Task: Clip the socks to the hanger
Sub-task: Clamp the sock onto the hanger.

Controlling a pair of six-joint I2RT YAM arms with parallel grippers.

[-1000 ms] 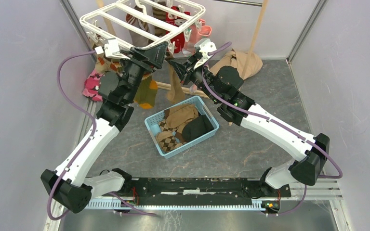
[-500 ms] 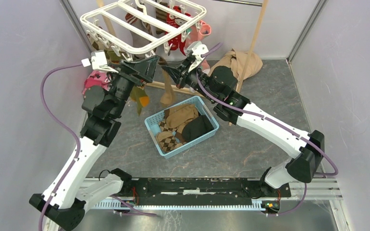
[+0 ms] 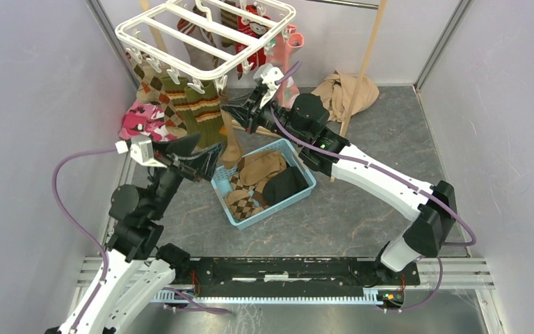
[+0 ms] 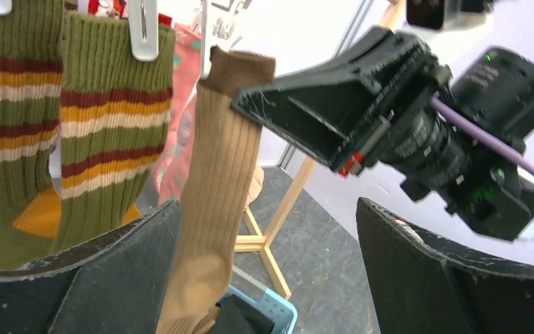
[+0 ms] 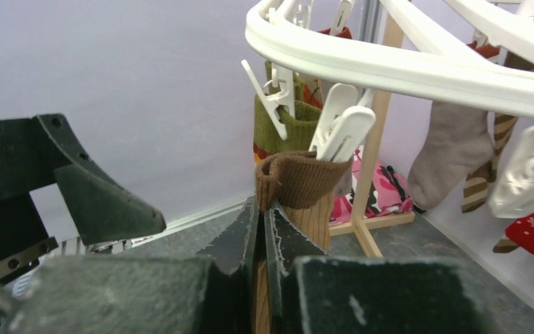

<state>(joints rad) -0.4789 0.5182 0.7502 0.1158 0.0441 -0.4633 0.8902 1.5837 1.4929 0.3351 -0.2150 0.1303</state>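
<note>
- The right pincer (image 5: 261,209) is clenched on the cuff of a tan ribbed knit sock (image 4: 219,174), just under a small white plastic clip (image 5: 341,132) of the white plastic frame hanger (image 5: 403,69).
- The left pincer (image 3: 201,156) hangs released, apart.
- If the clip is not yet biting, releasing would likely drop the sock.

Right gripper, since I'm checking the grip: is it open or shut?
The right gripper is shut on the tan sock: in the right wrist view its fingers press together with the cuff pinched between them.

right end effector (image 3: 227,109): at tan sock (image 3: 231,139) cuff under hanger (image 3: 181,65) | left end effector (image 3: 208,145): spread, beside basket (image 3: 278,207)
</note>
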